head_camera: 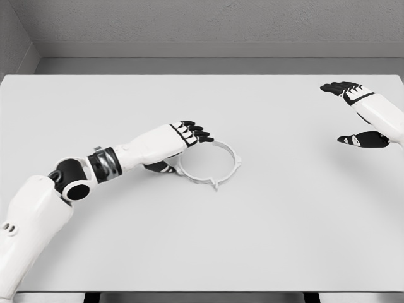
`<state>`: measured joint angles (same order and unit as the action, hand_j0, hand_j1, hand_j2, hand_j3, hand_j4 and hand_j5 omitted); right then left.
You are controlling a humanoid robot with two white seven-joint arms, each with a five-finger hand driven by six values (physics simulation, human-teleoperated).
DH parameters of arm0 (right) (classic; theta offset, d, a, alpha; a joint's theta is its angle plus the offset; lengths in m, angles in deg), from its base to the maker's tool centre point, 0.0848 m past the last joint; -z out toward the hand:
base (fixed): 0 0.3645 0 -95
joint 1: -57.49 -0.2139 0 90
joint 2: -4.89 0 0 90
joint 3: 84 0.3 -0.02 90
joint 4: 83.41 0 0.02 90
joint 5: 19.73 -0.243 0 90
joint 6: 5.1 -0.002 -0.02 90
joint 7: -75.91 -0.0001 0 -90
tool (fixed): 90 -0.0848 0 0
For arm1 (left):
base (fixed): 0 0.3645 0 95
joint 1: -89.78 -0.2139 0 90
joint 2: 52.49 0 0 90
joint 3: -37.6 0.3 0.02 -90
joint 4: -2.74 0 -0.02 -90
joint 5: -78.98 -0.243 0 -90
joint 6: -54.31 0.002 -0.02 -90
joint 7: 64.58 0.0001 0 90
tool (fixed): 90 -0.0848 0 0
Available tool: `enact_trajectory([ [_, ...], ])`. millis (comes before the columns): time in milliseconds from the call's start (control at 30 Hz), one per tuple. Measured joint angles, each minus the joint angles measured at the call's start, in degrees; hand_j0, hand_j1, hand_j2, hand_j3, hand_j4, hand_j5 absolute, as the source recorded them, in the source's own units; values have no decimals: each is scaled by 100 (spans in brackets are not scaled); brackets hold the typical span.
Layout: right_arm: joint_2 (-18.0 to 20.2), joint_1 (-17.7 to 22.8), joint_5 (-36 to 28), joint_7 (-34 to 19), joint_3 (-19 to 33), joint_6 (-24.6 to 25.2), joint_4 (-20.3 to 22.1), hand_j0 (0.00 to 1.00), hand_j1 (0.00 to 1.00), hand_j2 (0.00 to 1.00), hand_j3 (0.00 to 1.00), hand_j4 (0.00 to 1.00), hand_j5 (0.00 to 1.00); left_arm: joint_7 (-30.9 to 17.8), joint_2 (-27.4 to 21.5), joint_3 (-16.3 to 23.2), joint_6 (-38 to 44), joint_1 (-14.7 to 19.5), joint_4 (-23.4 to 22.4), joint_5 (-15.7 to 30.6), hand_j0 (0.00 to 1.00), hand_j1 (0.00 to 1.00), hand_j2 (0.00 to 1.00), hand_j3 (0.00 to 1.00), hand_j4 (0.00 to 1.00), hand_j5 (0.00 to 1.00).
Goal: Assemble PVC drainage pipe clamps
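The pipe clamp [209, 163], a thin pale ring, is lying flat on the bench [252, 240] near the frame's centre. The left robot hand [180, 142] is reaching over its left rim, fingers curling at it, thumb underneath; whether it is gripping, I cannot tell. The right robot hand [356, 117] is hovering spread at the upper right. Securing the ring likely comes next. Grey walls are bounding the white bench.

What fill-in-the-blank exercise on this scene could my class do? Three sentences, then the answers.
1. The clamp ring lies on the ____.
2. The ____ hand is at the ring's rim.
3. The right hand is held away from the ring with fingers ____.

Answers: table; left; open
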<state>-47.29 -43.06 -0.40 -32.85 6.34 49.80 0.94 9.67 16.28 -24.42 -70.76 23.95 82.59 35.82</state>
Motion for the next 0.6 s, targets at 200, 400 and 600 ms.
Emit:
enact_trajectory([
  [200, 0, 0, 0, 0, 0, 0, 1, 100, 100, 100, 100, 100, 100, -2, 72, 0, 0, 0, 2, -17, 100, 100, 100, 100, 100, 100],
  [400, 0, 0, 0, 0, 0, 0, 1, 100, 100, 100, 100, 100, 100, -7, 143, 0, 0, 9, 2, -28, 100, 100, 100, 100, 100, 100],
  [600, 0, 0, 0, 0, 0, 0, 0, 100, 100, 100, 100, 100, 100, -32, 218, -4, 0, 18, 3, -95, 100, 100, 100, 100, 100, 100],
])
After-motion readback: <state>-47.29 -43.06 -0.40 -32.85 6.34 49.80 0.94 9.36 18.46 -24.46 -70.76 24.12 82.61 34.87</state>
